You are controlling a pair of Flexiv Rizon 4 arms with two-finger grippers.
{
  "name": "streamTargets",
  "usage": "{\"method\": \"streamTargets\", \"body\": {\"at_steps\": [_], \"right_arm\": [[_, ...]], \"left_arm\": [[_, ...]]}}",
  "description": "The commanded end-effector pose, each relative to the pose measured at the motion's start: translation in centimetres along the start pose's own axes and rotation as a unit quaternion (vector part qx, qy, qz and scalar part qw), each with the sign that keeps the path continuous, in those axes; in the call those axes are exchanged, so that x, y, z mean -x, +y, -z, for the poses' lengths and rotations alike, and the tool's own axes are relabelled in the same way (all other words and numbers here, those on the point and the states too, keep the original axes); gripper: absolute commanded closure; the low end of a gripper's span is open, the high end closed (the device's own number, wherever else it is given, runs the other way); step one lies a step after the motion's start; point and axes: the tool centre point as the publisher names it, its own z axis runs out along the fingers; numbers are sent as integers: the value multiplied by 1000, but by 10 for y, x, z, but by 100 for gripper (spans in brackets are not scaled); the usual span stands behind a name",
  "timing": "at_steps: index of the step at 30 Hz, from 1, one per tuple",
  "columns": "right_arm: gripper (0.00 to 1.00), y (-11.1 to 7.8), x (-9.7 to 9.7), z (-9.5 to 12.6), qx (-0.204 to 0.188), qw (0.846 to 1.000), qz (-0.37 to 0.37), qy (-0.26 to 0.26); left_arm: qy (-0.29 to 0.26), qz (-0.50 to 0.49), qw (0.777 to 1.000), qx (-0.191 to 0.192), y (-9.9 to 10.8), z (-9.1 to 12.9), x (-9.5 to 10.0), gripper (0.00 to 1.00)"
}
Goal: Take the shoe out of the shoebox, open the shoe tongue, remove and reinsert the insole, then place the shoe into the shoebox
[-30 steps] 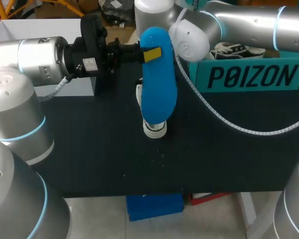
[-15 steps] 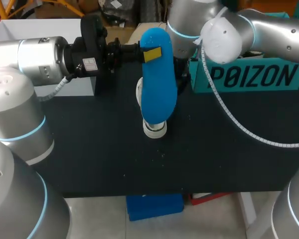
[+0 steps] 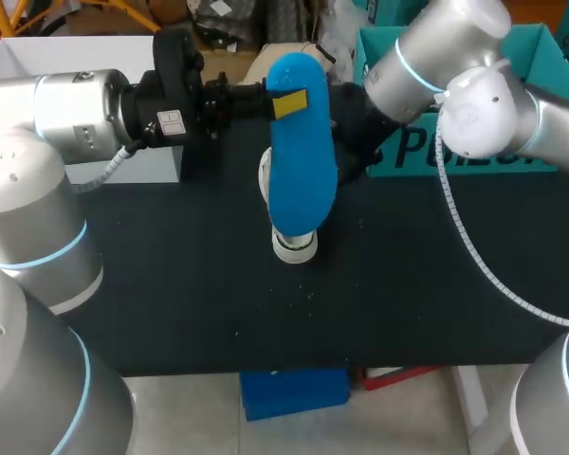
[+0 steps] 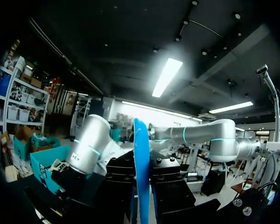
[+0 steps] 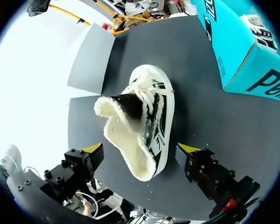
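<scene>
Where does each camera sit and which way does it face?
Head view: above, behind, looking down at table; both arms.
Left wrist view: along left gripper, shut on blue insole; right arm beyond.
Right wrist view: down on shoe under open right gripper.
Shared: head and left wrist views show the insole.

Large dark lettering (image 5: 270, 84) on teal shoebox (image 5: 242, 51) side, small white label (image 3: 171, 121), illegible, on left arm (image 3: 76, 114)

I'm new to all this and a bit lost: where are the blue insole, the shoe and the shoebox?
blue insole (image 3: 302, 171), head view, middle of its flat face.
shoe (image 5: 151, 123), right wrist view, its black side.
shoebox (image 5: 228, 51), right wrist view, teal side wall.
</scene>
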Motion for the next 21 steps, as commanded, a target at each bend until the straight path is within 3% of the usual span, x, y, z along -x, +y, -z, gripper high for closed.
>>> {"method": "streamTargets", "body": {"at_steps": [1, 7, 10, 14, 21], "right_arm": [[0, -1, 12, 7, -10, 993, -38, 112], [0, 6, 7, 27, -2, 981, -64, 181], [0, 9, 4, 35, 1, 975, -71, 210], [0, 8, -4, 44, 4, 966, -75, 248], [0, 7, -8, 48, 6, 962, -75, 262]], "left_arm": [[-2, 0, 1000, 2, 0, -2, 0, 100], [-2, 0, 1000, 2, 0, -2, 0, 100], [13, -139, 988, 59, 1, -10, -5, 100], [28, -295, 947, 122, 12, -18, -15, 100], [19, -328, 938, 106, 16, -19, -16, 100]]}}
